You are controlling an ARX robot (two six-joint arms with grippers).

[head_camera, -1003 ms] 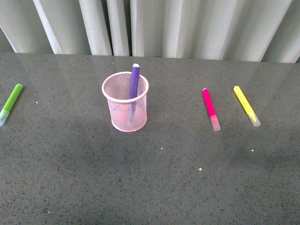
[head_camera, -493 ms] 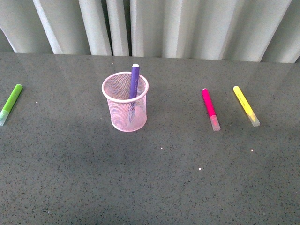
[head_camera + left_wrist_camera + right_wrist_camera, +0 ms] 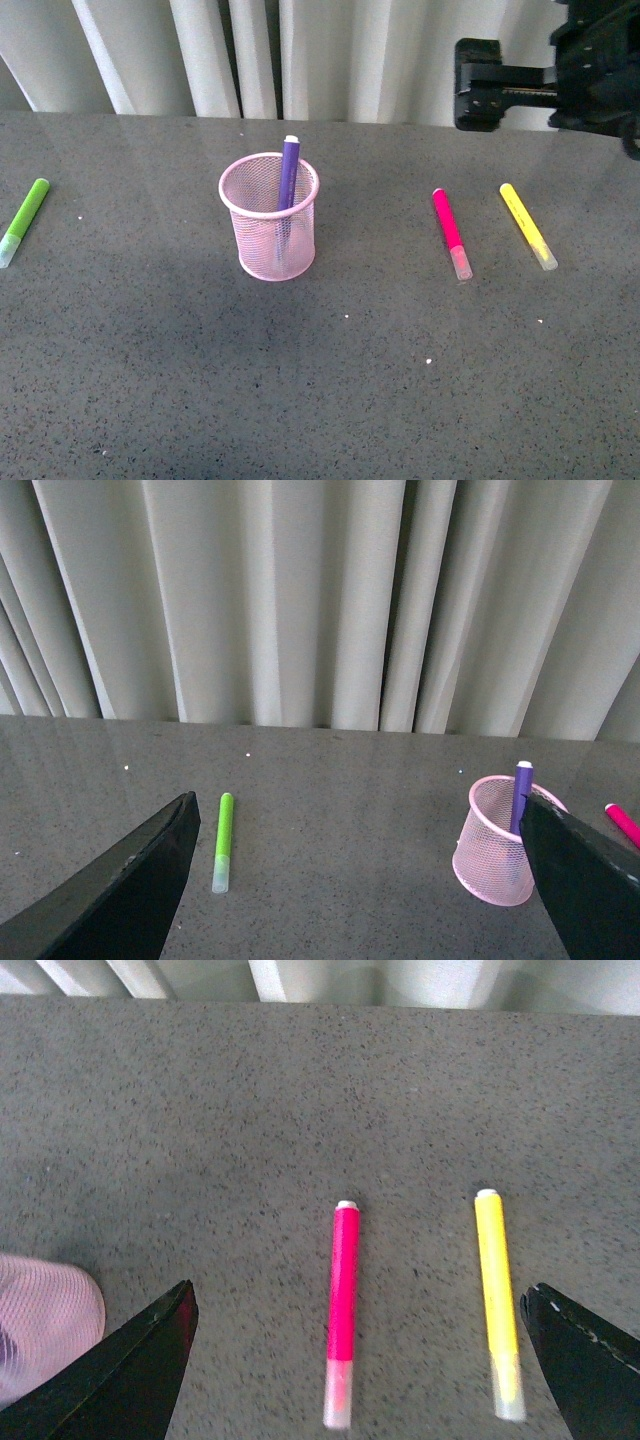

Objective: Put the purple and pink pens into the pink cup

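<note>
The pink mesh cup (image 3: 268, 225) stands upright on the grey table, left of centre. The purple pen (image 3: 288, 175) stands inside it, leaning on the rim, its top sticking out. The pink pen (image 3: 451, 232) lies flat on the table to the right, clear cap toward me. My right gripper (image 3: 355, 1305) is open and empty, hovering above the pink pen (image 3: 343, 1300), which lies between its fingers in the right wrist view. My right arm (image 3: 560, 70) shows at the top right of the front view. My left gripper (image 3: 357, 820) is open and empty, well back from the cup (image 3: 495, 845).
A yellow marker (image 3: 527, 225) lies just right of the pink pen, roughly parallel to it. A lime-green marker (image 3: 24, 220) lies at the far left edge. Pale curtains hang behind the table's far edge.
My right arm has come into the front view at the top right, above the pink and yellow markers. The pens and the cup have not moved.
</note>
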